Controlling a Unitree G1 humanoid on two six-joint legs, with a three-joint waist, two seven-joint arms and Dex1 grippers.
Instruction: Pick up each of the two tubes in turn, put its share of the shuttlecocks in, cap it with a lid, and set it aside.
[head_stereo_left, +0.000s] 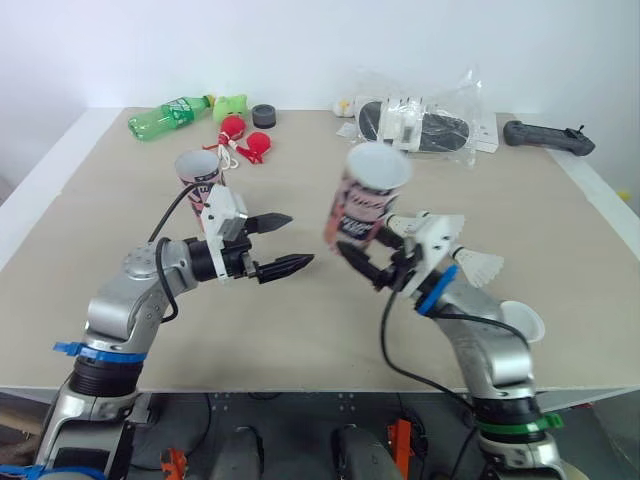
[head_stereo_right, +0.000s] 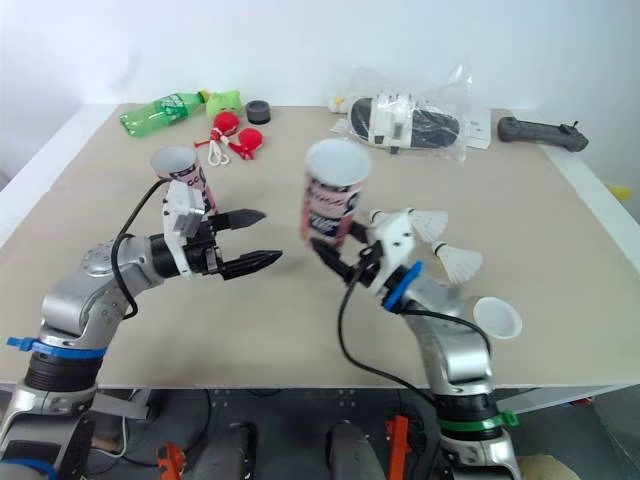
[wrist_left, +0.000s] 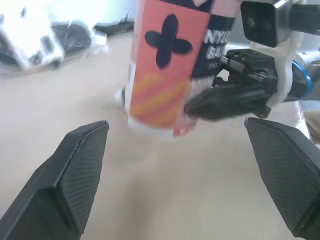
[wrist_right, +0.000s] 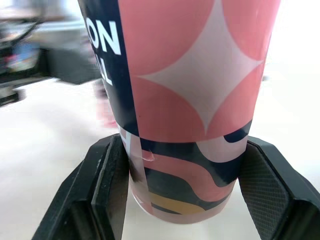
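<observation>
Nearest the front edge of the table (head_stereo_left: 300, 340), on the right, a white lid (head_stereo_left: 522, 322) lies open side up. Just beyond it, three white shuttlecocks (head_stereo_left: 478, 264) rest beside the right arm. The right hand (head_stereo_left: 368, 265) is clamped on the lower part of a pink-and-navy tube (head_stereo_left: 366, 196), mouth up, leaning a little. Opposite, the left hand (head_stereo_left: 298, 240) hangs with its fingers spread wide, gripping nothing, pointed at that tube. Behind it stands the second tube (head_stereo_left: 198, 172), upright. At the far edge: a green bottle (head_stereo_left: 168, 116) and a plastic bag (head_stereo_left: 420, 120).
</observation>
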